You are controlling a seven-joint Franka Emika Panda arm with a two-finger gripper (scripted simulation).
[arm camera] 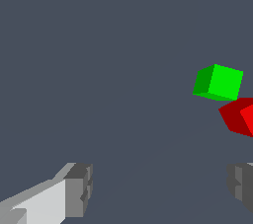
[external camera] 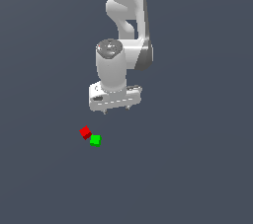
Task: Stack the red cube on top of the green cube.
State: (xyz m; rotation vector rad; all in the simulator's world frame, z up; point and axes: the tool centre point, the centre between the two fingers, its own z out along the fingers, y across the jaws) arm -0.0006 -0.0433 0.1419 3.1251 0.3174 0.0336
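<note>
While the jaws hang spread and empty above the desk [external camera: 197, 168], both cubes lie apart from them. Seen in the exterior view, the red cube [external camera: 85, 132] sits just at ten o'clock of the green cube [external camera: 95, 140].

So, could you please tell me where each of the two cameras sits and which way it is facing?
Exterior view: off the arm, looking down at the dark floor; shows the white arm, the gripper hanging above the floor, with the red cube and green cube beside each other below it.
Wrist view: on the wrist, looking past the gripper to the floor; both grey fingertips show, spread wide with nothing between them.
Shared: the green cube, the red cube, partly cut off, and the fingers.
</note>
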